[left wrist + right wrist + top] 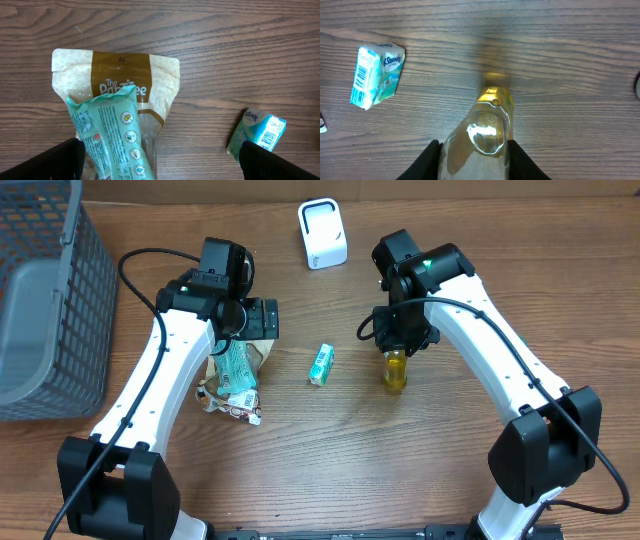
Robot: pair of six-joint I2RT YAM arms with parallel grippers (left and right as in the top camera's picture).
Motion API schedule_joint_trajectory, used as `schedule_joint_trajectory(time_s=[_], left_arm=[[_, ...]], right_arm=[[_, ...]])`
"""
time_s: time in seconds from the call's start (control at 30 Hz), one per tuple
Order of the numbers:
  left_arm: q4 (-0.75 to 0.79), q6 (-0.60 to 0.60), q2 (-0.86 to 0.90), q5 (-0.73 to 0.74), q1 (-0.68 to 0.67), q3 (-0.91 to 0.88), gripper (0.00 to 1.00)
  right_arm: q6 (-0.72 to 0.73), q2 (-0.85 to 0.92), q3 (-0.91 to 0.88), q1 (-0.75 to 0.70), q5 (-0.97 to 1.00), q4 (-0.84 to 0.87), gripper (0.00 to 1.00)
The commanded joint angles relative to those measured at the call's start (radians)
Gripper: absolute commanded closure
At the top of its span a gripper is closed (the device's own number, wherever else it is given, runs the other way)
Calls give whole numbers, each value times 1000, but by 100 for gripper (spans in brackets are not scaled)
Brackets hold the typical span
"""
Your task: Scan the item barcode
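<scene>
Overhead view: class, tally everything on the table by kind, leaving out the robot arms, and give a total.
bottle: 1
tissue pack: 1
pouch: 1
green packet: 1
small white packet: 1
scanner: 1
basket: 1
Total: 7

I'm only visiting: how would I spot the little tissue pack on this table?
Start at the wooden table and look to its middle. There, between the heap of pouches on one side and the yellow bottle on the other, lies the tissue pack. It is the small teal-and-white one marked Kleenex, lying alone and touching nothing.
</scene>
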Motion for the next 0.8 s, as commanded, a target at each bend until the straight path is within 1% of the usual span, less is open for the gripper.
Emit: schedule_joint_trajectory(time_s=[0.0,0.53,0.77], left_arm=[[2,15,2,4,-6,19,0],[2,15,2,4,-6,19,0],[2,15,2,4,-6,19,0]], right_arm=[[-8,-39,1,-3,3,2,81],[-8,-39,1,-3,3,0,81],[-8,-40,1,-3,14,-29,81]])
